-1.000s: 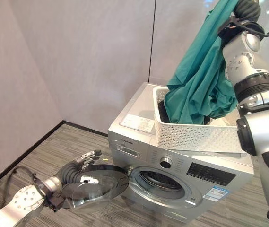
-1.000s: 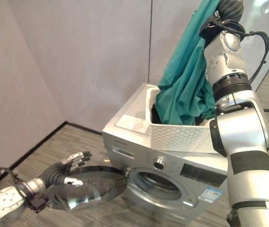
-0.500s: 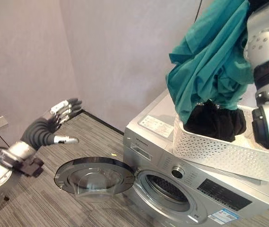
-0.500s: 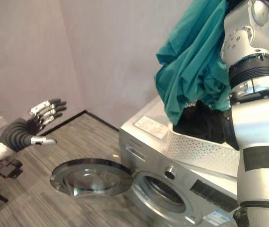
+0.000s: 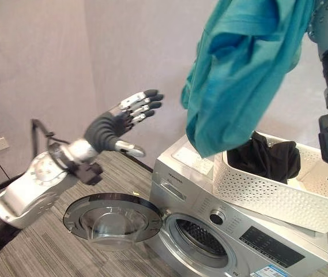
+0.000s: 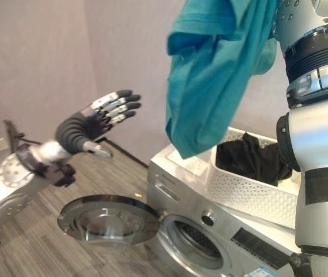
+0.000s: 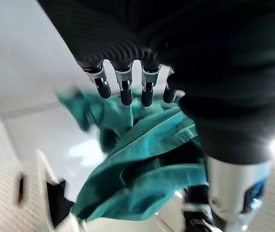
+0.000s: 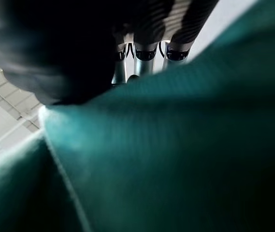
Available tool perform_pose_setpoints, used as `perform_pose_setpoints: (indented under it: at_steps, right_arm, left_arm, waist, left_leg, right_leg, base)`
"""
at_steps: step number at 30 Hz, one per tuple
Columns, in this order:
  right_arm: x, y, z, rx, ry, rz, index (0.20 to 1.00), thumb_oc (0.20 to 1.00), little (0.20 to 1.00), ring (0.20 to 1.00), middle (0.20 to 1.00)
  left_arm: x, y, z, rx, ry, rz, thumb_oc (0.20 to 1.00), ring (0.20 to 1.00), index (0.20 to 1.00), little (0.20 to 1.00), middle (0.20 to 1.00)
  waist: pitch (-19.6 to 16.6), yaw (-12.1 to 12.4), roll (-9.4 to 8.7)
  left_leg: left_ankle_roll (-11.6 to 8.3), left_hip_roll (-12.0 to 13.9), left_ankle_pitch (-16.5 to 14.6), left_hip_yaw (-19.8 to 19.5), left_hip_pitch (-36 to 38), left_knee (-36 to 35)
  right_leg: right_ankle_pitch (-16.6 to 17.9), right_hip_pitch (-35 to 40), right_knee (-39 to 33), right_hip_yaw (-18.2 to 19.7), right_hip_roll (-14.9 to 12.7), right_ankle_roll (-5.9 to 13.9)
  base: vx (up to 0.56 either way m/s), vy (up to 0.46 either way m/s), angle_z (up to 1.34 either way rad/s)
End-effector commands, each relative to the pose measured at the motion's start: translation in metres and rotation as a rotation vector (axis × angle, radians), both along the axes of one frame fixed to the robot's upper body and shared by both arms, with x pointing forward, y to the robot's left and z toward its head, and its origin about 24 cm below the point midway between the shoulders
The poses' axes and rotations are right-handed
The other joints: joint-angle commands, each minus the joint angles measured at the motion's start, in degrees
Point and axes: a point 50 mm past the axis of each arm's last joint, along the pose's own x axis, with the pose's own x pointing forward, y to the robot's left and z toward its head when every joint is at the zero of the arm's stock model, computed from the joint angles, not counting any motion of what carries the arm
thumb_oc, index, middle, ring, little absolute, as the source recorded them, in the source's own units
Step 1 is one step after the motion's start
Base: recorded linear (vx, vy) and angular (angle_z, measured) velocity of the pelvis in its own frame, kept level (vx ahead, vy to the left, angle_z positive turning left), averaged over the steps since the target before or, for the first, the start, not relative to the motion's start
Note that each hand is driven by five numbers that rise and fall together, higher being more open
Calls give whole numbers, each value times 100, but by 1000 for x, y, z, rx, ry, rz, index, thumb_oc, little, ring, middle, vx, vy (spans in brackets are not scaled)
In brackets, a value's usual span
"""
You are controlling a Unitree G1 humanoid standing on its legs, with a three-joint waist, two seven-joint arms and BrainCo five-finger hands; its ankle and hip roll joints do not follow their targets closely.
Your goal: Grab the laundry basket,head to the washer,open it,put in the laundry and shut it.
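My left hand [image 5: 120,124] is raised in the air with its fingers spread straight and its thumb apart, holding nothing. It is above the open washer door [image 5: 113,217] and to the left of the washer [image 5: 233,231], well apart from both. In my left wrist view the fingers [image 7: 123,89] are straight, and the teal cloth [image 7: 142,169] hangs beyond them without touching.

My right arm is lifted high at the right edge, and the teal cloth [image 5: 238,69] hangs from up there in a long bundle. Its lower end dangles above the washer's top, just left of the basket [image 5: 273,190], clear of the rim. In my right wrist view the cloth [image 8: 176,159] lies right against my right hand [image 8: 144,50]; only the bases of the fingers show above the cloth, so I cannot tell whether they are curled round it.

The white perforated basket sits on top of the washer, towards its right side. A black garment [image 5: 267,158] lies inside it, heaped in its left part. The round door is swung wide to the left, with the drum opening [image 5: 201,242] uncovered below the control panel.
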Motion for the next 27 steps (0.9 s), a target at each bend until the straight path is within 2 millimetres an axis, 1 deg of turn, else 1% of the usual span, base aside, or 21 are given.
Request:
perform_pose_setpoints:
  at_steps: [1,4,5,6,9,13,15,16,19,20,21,24,26,27]
  right_arm:
    - [-26,-7,38,17,-102,-49,200,200,200,200,200]
    - [-22,-1,35,10,-88,-32,200,200,200,200,200]
    - [-19,3,32,7,-74,-22,200,200,200,200,200]
    - [-17,5,31,8,-68,-16,200,200,200,200,200]
    - [-13,13,26,-10,-53,5,200,200,200,200,200]
    - [-9,21,22,-20,-38,24,200,200,200,200,200]
    - [-5,25,18,-17,-20,30,200,200,200,200,200]
    - [-5,24,18,-16,-20,28,200,200,200,200,200]
    - [1,34,10,-17,6,55,200,200,200,200,200]
    - [1,33,10,-17,6,53,200,200,200,200,200]
    - [3,36,8,-18,12,58,200,200,200,200,200]
    - [5,41,4,-24,23,64,200,200,200,200,200]
    - [4,44,4,-49,16,59,200,200,200,200,200]
    - [2,44,6,-68,5,46,200,200,200,200,200]
  left_arm:
    - [15,-2,15,-109,-54,38,1000,1000,1000,1000,1000]
    - [24,-16,17,-132,-48,20,1000,1000,1000,1000,1000]
    - [29,-25,19,-144,-44,2,1000,1000,1000,1000,1000]
    - [31,-30,21,-151,-46,-10,1000,1000,1000,1000,1000]
    - [35,-39,23,-179,-20,-35,1000,1000,1000,1000,1000]
    - [36,-53,25,-215,14,-87,1000,1000,1000,1000,1000]
    - [34,-65,26,-218,32,-136,1000,1000,1000,1000,1000]
    - [34,-65,26,-217,32,-138,1000,1000,1000,1000,1000]
    - [34,-81,25,-217,57,-184,1000,1000,1000,1000,1000]
    - [35,-82,26,-216,57,-186,1000,1000,1000,1000,1000]
    - [34,-87,26,-219,57,-199,1000,1000,1000,1000,1000]
    - [33,-93,33,-215,25,-206,1000,1000,1000,1000,1000]
    - [34,-91,37,-207,-6,-182,1000,1000,1000,1000,1000]
    - [35,-86,39,-208,-35,-153,1000,1000,1000,1000,1000]
  waist:
    - [-368,-32,-109]
    - [-363,-62,-108]
    - [-354,-71,-94]
    - [-344,-60,-92]
    - [-347,-99,-57]
    - [-344,-155,-1]
    - [-345,-221,47]
    - [-343,-210,40]
    - [-345,-265,86]
    - [-344,-256,83]
    - [-340,-271,95]
    - [-327,-286,121]
    - [-311,-289,133]
    - [-295,-285,141]
  left_leg:
    - [-121,104,-639,-142,219,96]
    - [-113,104,-625,-130,209,85]
    - [-105,104,-616,-113,196,84]
    - [-100,109,-611,-102,189,82]
    - [-96,113,-602,-42,190,75]
    - [-90,131,-593,42,179,58]
    - [-88,141,-590,100,189,51]
    - [-88,143,-591,104,187,51]
    - [-90,155,-583,139,188,44]
    - [-90,156,-583,140,188,43]
    - [-90,160,-581,152,183,42]
    - [-91,176,-572,167,178,37]
    - [-98,182,-563,194,166,34]
    - [-100,184,-561,204,156,35]
  right_leg:
    - [-69,87,46,200,-103,179]
    - [-65,74,47,224,-106,174]
    - [-58,58,45,249,-105,175]
    - [-50,44,46,270,-106,173]
    - [-32,24,44,324,-111,175]
    - [-6,-30,44,417,-105,169]
    - [9,-53,44,459,-106,166]
    - [10,-57,44,463,-105,165]
    - [19,-66,44,488,-106,162]
    - [20,-67,44,489,-105,162]
    - [23,-76,44,502,-108,161]
    - [41,-105,44,541,-104,154]
    - [50,-131,44,560,-94,153]
    - [61,-154,44,566,-92,155]
  base:
    - [0,0,0]
    - [0,0,0]
    - [-28,16,-4]
    - [-25,17,-5]
    - [-16,15,-6]
    - [-20,8,-8]
    - [-17,-2,-11]
    - [-16,-9,-13]
    - [-12,-2,-11]
    - [-15,3,-7]
    - [-11,0,-9]
    - [-20,-3,-7]
    - [-15,-4,-3]
    - [-19,-7,-6]
